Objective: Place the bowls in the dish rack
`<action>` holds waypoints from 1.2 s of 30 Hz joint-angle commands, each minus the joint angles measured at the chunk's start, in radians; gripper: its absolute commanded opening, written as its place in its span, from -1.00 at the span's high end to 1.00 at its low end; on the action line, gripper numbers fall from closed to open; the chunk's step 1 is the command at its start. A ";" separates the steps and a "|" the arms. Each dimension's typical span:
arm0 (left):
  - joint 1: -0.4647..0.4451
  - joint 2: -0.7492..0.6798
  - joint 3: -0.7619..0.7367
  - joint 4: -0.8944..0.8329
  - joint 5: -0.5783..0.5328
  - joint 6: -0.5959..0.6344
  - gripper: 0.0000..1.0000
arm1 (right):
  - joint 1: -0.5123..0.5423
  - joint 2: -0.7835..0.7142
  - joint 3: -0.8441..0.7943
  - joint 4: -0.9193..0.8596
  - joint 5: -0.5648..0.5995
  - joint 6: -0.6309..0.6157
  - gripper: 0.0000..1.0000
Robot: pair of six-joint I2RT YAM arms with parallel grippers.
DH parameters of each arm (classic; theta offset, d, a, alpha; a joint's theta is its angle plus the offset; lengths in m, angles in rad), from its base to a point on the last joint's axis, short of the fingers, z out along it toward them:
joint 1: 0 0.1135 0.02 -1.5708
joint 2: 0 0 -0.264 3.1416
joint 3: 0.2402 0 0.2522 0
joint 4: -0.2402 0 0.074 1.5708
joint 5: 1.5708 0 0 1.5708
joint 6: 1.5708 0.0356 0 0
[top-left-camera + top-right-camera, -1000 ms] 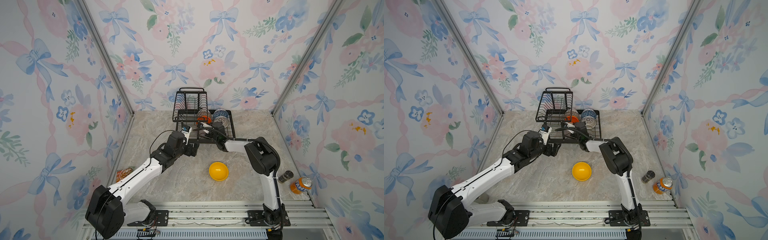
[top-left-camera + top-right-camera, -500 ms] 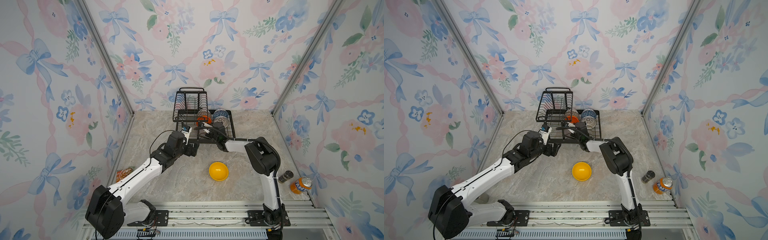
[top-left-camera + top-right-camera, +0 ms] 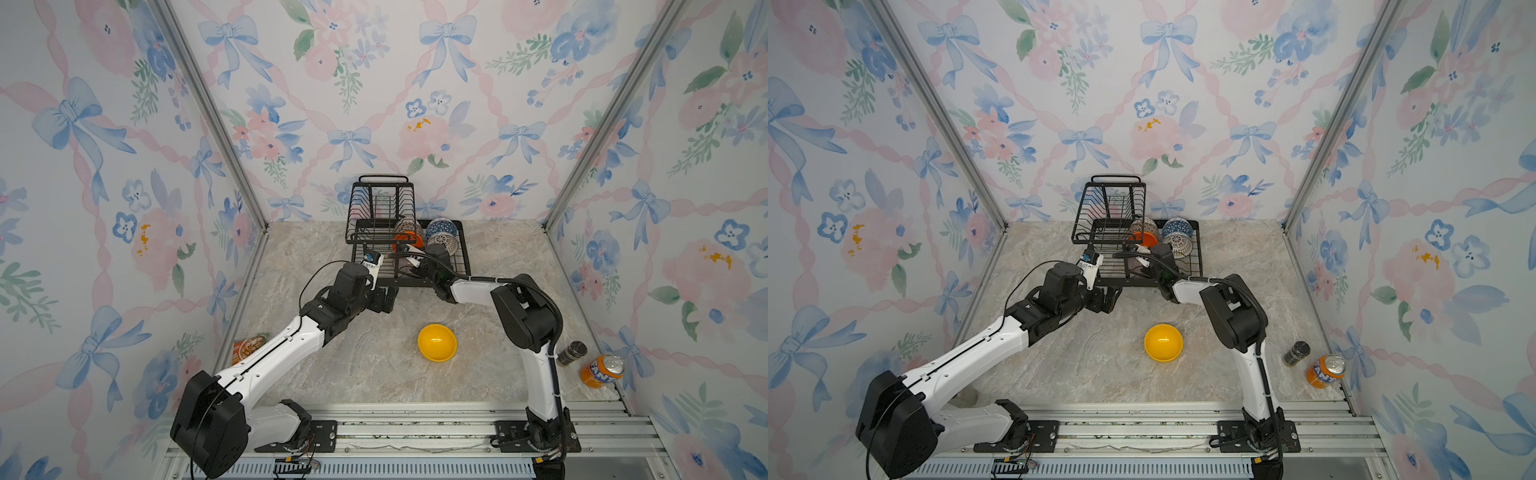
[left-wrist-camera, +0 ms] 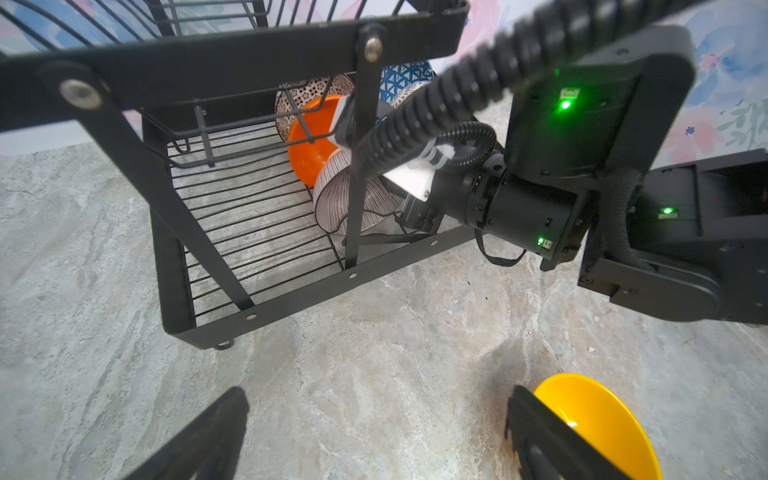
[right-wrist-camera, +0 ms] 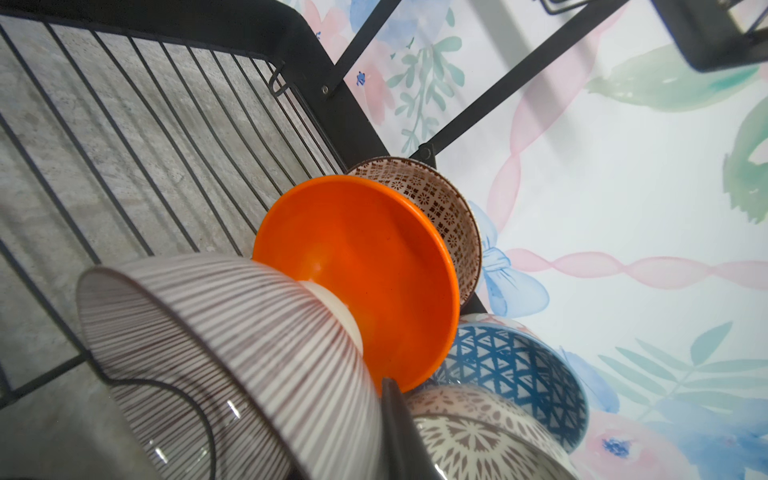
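Observation:
The black dish rack (image 3: 466, 254) stands at the back. In its lower tray lean the mosaic bowl (image 5: 449, 199), orange bowl (image 5: 374, 270), blue bowl (image 5: 519, 365) and lattice bowl (image 5: 478, 432). My right gripper (image 3: 409, 254) reaches into the tray at the striped bowl (image 5: 216, 332), which tilts against the orange one. One finger (image 5: 399, 428) lies along its outer wall; the other is hidden. The yellow bowl (image 3: 437, 342) sits upright on the table. My left gripper (image 3: 384, 299) hovers open in front of the rack (image 4: 316, 291), holding nothing, with the yellow bowl (image 4: 602, 424) just past one finger.
An orange soda can (image 3: 601, 370) and a small dark jar (image 3: 571, 353) stand by the right wall. A printed packet (image 3: 247, 347) lies against the left wall. The rack's raised upper basket (image 3: 376, 208) holds nothing. Patterned walls close in three sides.

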 commanded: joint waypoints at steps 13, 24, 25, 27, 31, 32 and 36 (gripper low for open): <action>0.007 -0.030 -0.023 -0.011 0.008 -0.024 -0.96 | -0.004 -0.060 -0.008 -0.032 -0.029 0.033 0.46; 0.008 -0.029 -0.020 -0.013 0.007 -0.022 -0.96 | -0.009 -0.092 -0.030 -0.021 -0.041 0.050 0.23; 0.007 -0.028 -0.020 -0.013 0.007 -0.022 -0.96 | -0.010 -0.101 -0.034 -0.024 -0.048 0.057 0.18; 0.008 -0.026 -0.018 -0.013 0.008 -0.021 -0.96 | -0.014 -0.115 -0.043 -0.024 -0.058 0.061 0.05; 0.008 -0.020 -0.015 -0.013 0.010 -0.019 -0.96 | -0.016 -0.140 -0.063 -0.022 -0.072 0.060 -0.28; 0.008 -0.017 -0.014 -0.013 0.010 -0.019 -0.96 | -0.017 -0.147 -0.068 -0.023 -0.077 0.060 -0.39; 0.009 -0.014 -0.010 -0.012 0.014 -0.019 -0.96 | -0.023 -0.164 -0.085 -0.029 -0.082 0.060 -0.67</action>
